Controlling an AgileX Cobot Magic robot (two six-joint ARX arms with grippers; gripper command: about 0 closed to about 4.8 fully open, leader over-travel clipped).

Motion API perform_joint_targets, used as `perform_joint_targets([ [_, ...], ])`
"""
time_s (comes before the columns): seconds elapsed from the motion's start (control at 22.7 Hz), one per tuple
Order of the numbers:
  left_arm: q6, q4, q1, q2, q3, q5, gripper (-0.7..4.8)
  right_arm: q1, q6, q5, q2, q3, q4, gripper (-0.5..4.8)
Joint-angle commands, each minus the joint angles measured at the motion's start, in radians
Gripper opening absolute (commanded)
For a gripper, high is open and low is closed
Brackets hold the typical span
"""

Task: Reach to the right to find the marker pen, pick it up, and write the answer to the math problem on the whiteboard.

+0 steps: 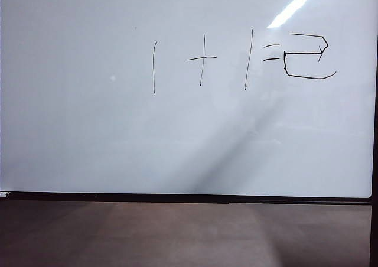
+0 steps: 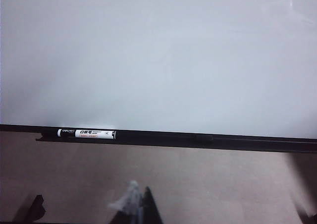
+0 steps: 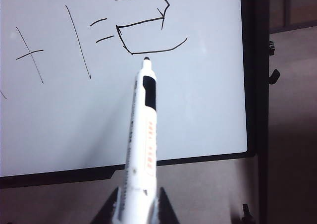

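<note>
Right pincer (image 3: pixel 137 204) clamped on marker pen (image 3: pixel 141 140), dark tip pointing at whiteboard (image 3: pixel 198 115), just below answer (image 3: pixel 146 26), apparently clear of the surface. Left pincer (image 2: pixel 133 206) low in its wrist view, blurred; jaws shut, empty; faces bare lower board. Second marker (image 2: pixel 86 133), black with white label, lies on board's ledge (image 2: pixel 223 140). Exterior view: math problem (image 1: pixel 207 60) upper middle of board, boxy 2 just right of equals dashes; no arm visible there.
</note>
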State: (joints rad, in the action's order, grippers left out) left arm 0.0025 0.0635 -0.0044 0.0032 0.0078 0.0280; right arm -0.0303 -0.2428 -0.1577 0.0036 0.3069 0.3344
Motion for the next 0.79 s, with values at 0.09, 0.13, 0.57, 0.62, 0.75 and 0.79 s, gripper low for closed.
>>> perform_joint_targets([
  [0.09,0.006,-0.016,-0.001,0.001,0.001,-0.006,-0.04,0.001,0.001,0.0,-0.001,0.004,-0.016,-0.05],
  [0.13,0.017,-0.017,-0.001,0.001,0.001,-0.006,-0.04,0.001,0.001,0.0,-0.001,0.004,-0.016,-0.05],
  [0.57,0.027,-0.011,-0.001,0.001,0.001,-0.006,-0.04,0.001,0.001,0.0,-0.001,0.004,-0.016,-0.05],
  [0.62,0.027,-0.011,-0.001,0.001,0.001,-0.006,-0.04,0.001,0.001,0.0,-0.001,0.004,-0.016,-0.05],
  [0.75,0.027,-0.011,-0.001,0.001,0.001,-0.006,-0.04,0.001,0.001,0.0,-0.001,0.004,-0.016,-0.05],
  [0.79,0.027,-0.011,-0.001,0.001,0.001,-0.006,-0.04,0.001,0.001,0.0,-0.001,0.004,-0.016,-0.05],
])
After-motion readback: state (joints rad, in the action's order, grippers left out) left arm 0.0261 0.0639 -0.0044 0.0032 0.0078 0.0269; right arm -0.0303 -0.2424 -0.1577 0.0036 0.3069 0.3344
